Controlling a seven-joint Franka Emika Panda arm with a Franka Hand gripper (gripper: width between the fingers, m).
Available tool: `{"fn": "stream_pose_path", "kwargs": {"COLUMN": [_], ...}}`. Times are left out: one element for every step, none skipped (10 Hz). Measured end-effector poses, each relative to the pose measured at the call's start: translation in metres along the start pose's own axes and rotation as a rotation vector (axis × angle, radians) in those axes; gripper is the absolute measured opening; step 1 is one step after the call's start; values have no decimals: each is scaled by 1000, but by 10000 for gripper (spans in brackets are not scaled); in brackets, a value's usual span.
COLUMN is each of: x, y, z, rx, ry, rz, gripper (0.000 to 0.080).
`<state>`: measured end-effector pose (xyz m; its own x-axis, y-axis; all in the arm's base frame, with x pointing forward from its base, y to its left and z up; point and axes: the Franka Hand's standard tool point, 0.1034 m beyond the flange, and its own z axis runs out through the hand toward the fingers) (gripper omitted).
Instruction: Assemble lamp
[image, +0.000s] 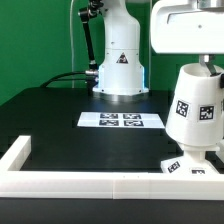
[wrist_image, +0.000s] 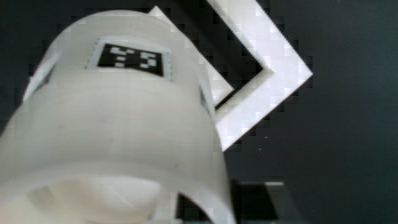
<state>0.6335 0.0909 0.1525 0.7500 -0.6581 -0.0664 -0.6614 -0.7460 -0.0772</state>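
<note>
The tapered white shade (image: 193, 110) stands upright at the exterior view's right, with black-and-white tags on its side. It sits on or just over the low white base (image: 188, 166), which carries a tag on its sloped edge. My gripper (image: 206, 67) comes down from above and is shut on the top of the shade. In the wrist view the shade (wrist_image: 125, 130) fills most of the picture, with one dark finger (wrist_image: 260, 205) beside it. The bulb is hidden.
The marker board (image: 120, 120) lies flat at the table's middle. The white robot pedestal (image: 120, 62) stands behind it. A low white wall (image: 60, 181) runs along the table's front and left edge, and also shows in the wrist view (wrist_image: 267, 60).
</note>
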Motion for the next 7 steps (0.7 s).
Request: {"fn": "stream_pose_path", "kwargs": {"x": [0,1,1,2,4,5,3], "y": [0,0,-1,0,4,8,8], "z": [0,0,-1,-1,-5,-12,-20], "rx": [0,2,3,4,0,-17,-49], "ry": [0,2,4,5,-5,-29,-54], "rz": [1,1,1,1,-5,-3,-19], "gripper": [125,125,311,487,487,647,683]}}
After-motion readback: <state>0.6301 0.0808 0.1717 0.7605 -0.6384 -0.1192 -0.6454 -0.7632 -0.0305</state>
